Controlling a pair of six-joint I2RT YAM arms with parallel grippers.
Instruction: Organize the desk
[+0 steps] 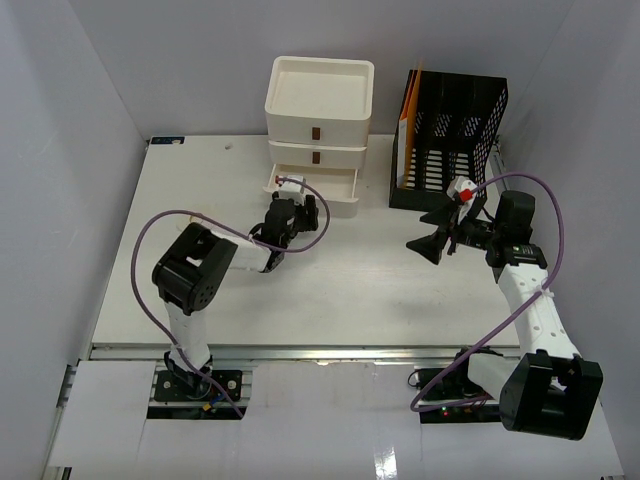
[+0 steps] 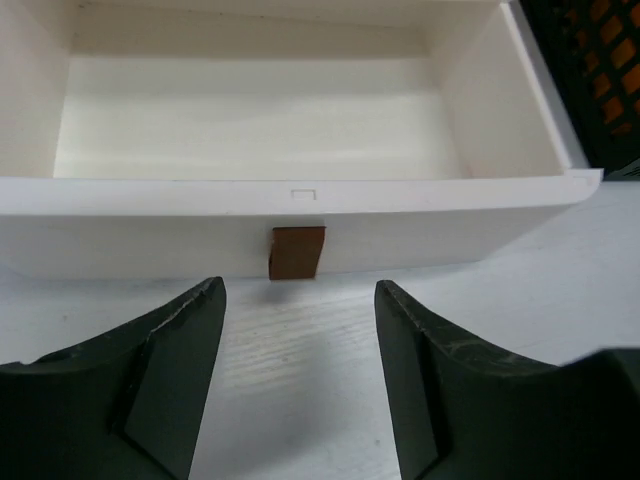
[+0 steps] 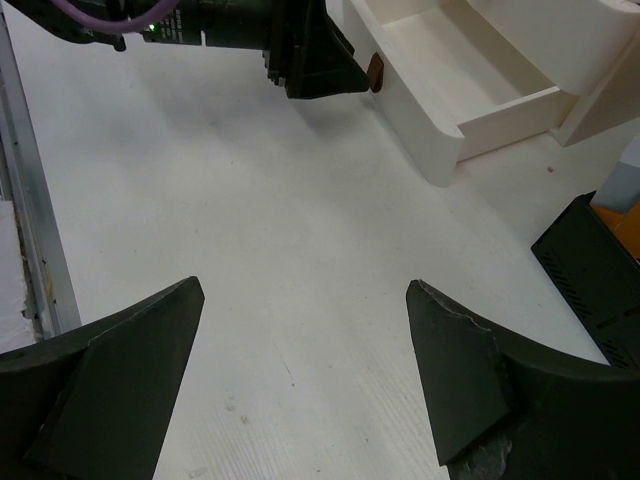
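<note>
Desk (image 1: 380,300): white top across the centre of the top view, metal rail (image 1: 330,352) along its lower edge.
Left gripper (image 2: 300,292): fingers parted, gripping nothing, just short of the brown pull tab (image 2: 297,252).
Bottom drawer (image 2: 150,240): pulled out of the cream drawer unit (image 1: 320,95), upper centre of the top view.
Right gripper (image 1: 432,232): spread wide, gripping nothing, above the desk, right of centre.
File rack (image 1: 455,120): black mesh, upper right, orange folders (image 1: 410,110) at its left side.

White-and-black left arm (image 1: 193,272), right arm (image 1: 535,315) alike, purple looping cables (image 1: 522,176), black wedge pincer fingers (image 2: 170,370)
</note>
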